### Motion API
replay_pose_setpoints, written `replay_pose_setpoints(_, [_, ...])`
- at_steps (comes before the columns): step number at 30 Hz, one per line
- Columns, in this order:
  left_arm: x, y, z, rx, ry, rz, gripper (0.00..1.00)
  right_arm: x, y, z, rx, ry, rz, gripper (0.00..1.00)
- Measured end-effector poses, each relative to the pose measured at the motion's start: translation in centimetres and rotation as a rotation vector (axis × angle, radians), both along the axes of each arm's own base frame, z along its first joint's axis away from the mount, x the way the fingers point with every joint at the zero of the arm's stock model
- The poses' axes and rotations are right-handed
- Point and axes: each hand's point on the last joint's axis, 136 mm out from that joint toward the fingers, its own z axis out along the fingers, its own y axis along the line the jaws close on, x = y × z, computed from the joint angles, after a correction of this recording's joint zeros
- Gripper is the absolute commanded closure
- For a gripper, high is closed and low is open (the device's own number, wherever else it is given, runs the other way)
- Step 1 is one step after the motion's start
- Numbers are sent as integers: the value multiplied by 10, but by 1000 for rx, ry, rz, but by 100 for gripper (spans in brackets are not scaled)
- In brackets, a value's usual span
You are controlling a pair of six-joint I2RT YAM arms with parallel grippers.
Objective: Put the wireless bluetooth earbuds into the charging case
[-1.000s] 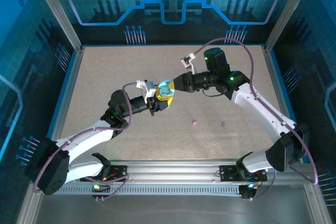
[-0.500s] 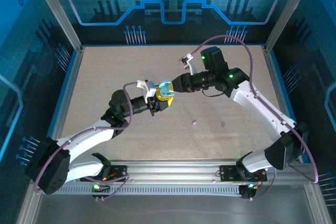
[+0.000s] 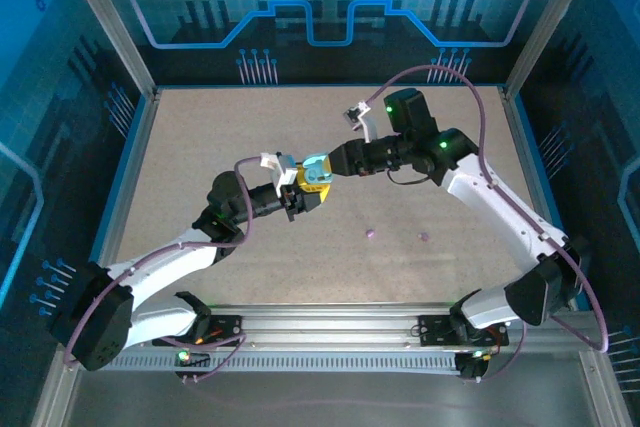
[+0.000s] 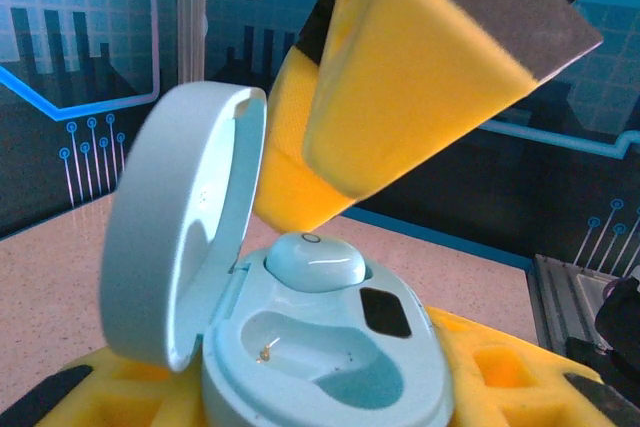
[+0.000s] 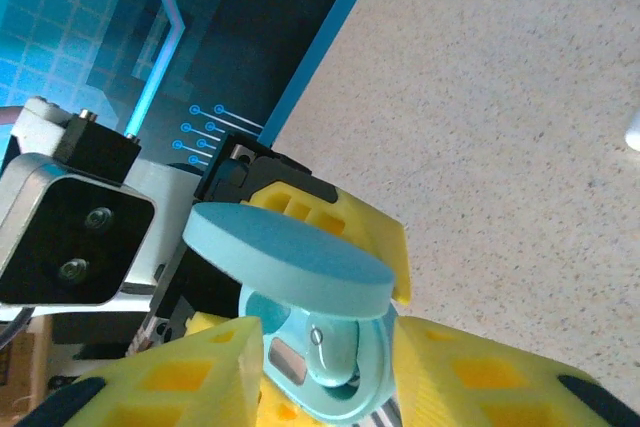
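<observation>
Now we see | left gripper [image 3: 303, 190] squeezes teal case [image 4: 330, 372] | right gripper [image 5: 322, 335] spread apart, holding nothing | teal earbud [image 4: 315, 262] sits inside

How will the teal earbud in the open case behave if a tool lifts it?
The teal earbud looks glossy and rounded, so it may slip from a grip. Much smaller than the case, it is probably very light. Dropped, it would likely roll.
</observation>
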Motion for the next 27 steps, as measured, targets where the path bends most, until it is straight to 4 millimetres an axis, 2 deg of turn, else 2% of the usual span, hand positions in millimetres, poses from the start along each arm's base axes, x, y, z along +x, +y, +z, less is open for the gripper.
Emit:
replay_pose_setpoints(4, [1,4,5,-4,-6,33,69,-5,-14,22,12,-102,-46,52])
replay_pose_setpoints(6, [1,9,11,-12,-18,60,69,-7,-29,37,28,-175,-105,52])
replay_pose_setpoints(8, [-1,15,15,-21,-30,84,69,-2,-48,42,31,-214,-188,53])
replay_pose_setpoints(10, [-4,21,17,-27,-37,109,69,9,-66,37,24,-210,-277,54])
replay_pose_setpoints(13, [-9,30,21,-26,-56,144,69,37,-89,3,-20,-113,-401,54])
replay_pose_setpoints(16, [-15,39,31,-32,-78,173,69,60,-88,-53,-92,43,-431,55])
replay_pose_setpoints(19, [-21,47,41,-36,-112,198,69,73,-77,-119,-176,219,-407,56])
replay_pose_setpoints(22, [-25,52,45,-31,-130,215,69,70,-63,-175,-273,349,-363,56])
replay_pose_setpoints(24, [-27,54,45,-25,-131,221,68,66,-48,-201,-336,395,-304,55])
replay_pose_setpoints(27, [-28,56,43,-14,-123,229,68,65,-22,-220,-399,397,-213,55])
